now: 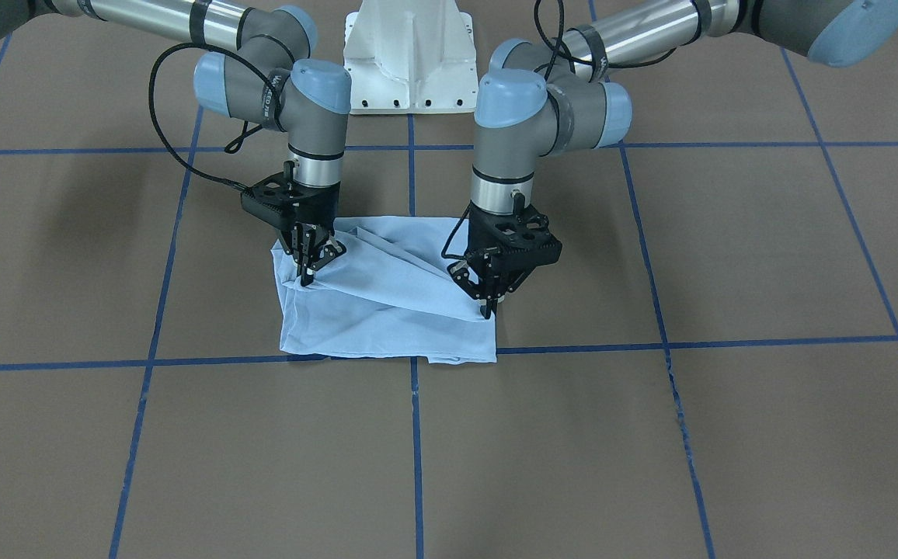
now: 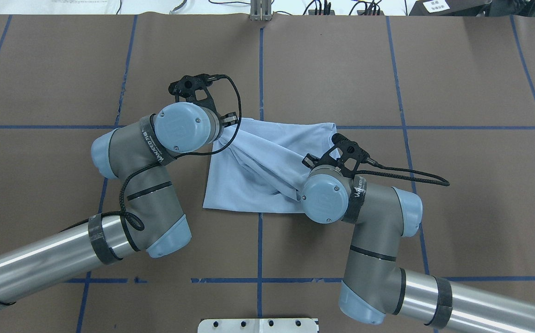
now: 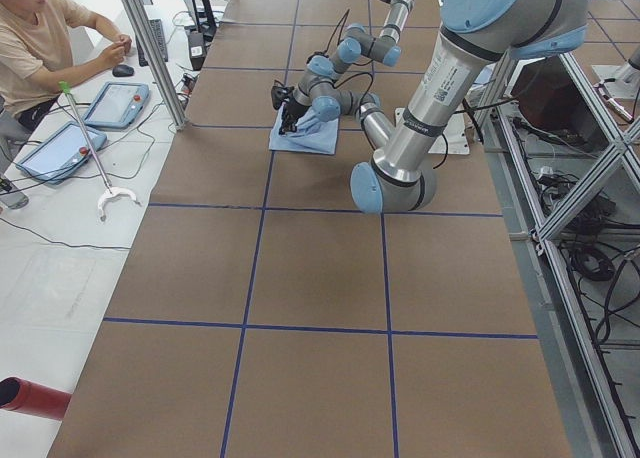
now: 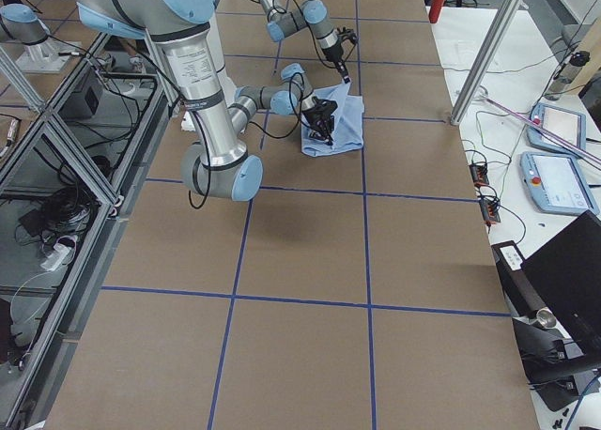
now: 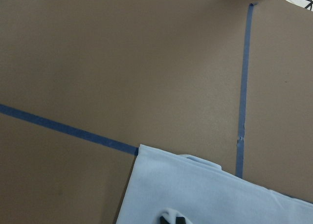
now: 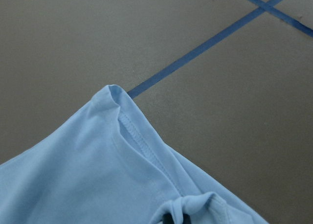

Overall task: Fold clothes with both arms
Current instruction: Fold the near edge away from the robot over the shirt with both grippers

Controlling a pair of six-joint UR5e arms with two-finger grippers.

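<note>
The T-shirt lay on the bench as a compact, roughly square bundle, directly beneath and between the two hands, so most of the folding looked done. The left hand had its fingers pressed together on a pinch of fabric at the bundle's edge. The right hand likewise pinched a bunched hem. A loose upper layer ran from one hand to the other, creased diagonally. Judging by that, a further fold was under way. Laying the layer down and letting go remained.
</note>
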